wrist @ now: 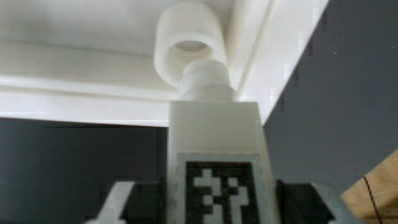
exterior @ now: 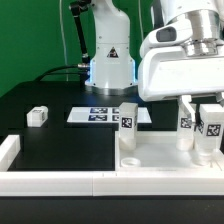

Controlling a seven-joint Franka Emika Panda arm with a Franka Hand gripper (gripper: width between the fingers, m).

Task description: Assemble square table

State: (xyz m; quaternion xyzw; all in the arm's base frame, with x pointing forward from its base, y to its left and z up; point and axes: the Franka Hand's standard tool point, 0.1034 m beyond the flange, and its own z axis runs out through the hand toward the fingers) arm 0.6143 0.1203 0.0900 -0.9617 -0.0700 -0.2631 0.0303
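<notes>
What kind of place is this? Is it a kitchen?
Probably a robot lab, not a kitchen: a white robot arm stands behind a black table, a marker board of printed tags lies on it, and the jaws hold a tagged leg.

The bench [exterior: 60, 150] is black, the backdrop [exterior: 30, 40] green. The square table slab [exterior: 160, 165], border rail [exterior: 45, 182] and standing leg [exterior: 129, 118] are white. The held leg [wrist: 217, 130], between grey fingers [wrist: 121, 208], is white with a black-and-white square tag. The marker board [exterior: 100, 115] shows black-and-white tags on white.
</notes>
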